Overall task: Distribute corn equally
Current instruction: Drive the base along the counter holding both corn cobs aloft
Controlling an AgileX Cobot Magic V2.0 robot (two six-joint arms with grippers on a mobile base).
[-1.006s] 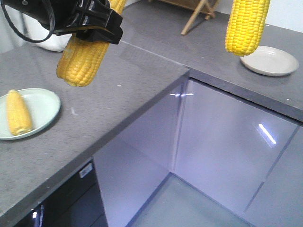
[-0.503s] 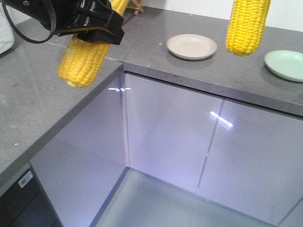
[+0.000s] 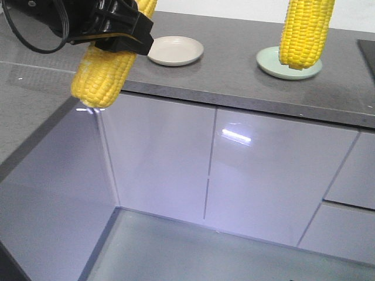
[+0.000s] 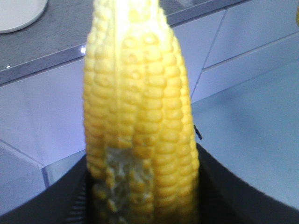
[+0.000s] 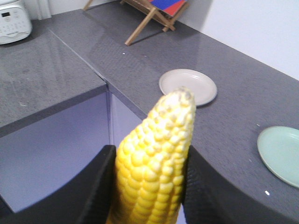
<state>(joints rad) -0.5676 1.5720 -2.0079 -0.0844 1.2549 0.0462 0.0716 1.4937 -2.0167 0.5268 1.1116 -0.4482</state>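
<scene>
**A:** Starting with the left gripper: closed on anything?

**B:** Yes, clamped tight around a corn cob. Held in the air on a slant, to the left of the beige plate in the front view.

**A:** And the right gripper?

**B:** Black fingers pressed against both sides of a second cob, so closed on it too. Hanging upright, well to the right of the beige plate and in front of the green plate.

**A:** Anything else near the beige plate?

**B:** Same grey countertop underneath both plates. Far behind it, a wooden folding stand; off to its far left, a white rice cooker.
</scene>
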